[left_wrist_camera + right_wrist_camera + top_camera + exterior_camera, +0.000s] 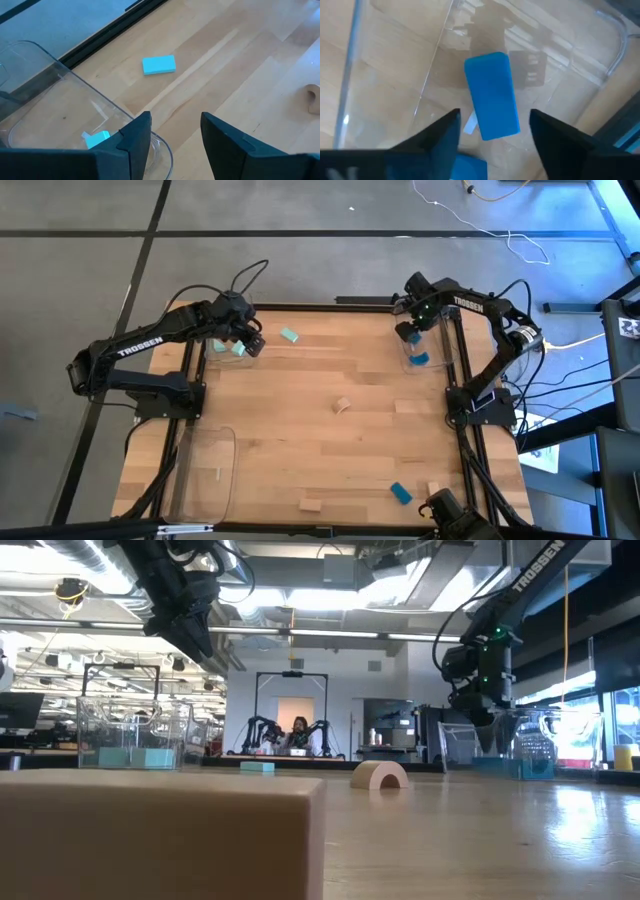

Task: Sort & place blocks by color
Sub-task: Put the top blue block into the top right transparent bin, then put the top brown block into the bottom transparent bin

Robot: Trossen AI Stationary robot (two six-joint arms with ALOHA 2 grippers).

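Now your right gripper (492,132) releases over its clear plastic tray (615,45).
Fingers spread, empty: the deep blue rectangular block (492,95) lies just beyond them; your left gripper (175,132) hovers half-open, holding nothing.

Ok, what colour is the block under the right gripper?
Deep blue block, lying in the clear tray; clearest in the right wrist view.

My high view looks straight down; low view sits level at tabletop height — both share the arched pale wooden block (342,405) (379,775).
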